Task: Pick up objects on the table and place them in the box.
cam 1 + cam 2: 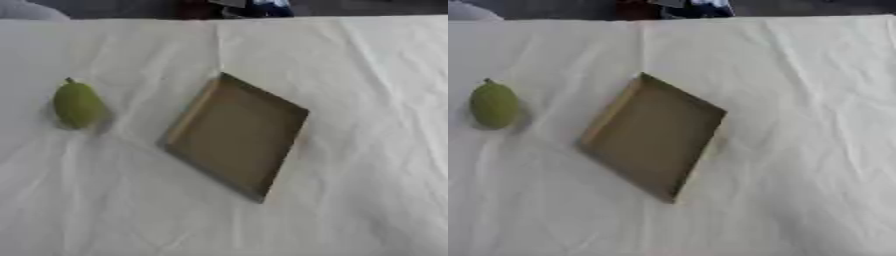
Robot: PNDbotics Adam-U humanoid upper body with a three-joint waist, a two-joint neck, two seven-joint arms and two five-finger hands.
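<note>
Nothing's in the box yet, so I'm basically sitting at square one here

The green pear-shaped fruit [78, 105] is lying on the white-covered bench [367, 100], off to the left of the box [236, 134] and apart from it, long axis running roughly near-to-far with the stem end pointing away from me. The box is sitting empty, turned cornerwise. Neither of my hands is showing, so I can't tell what my fingers are doing.

text: none legible | box [234, 135]: no label seen | fruit [77, 104]: unmarked
</note>
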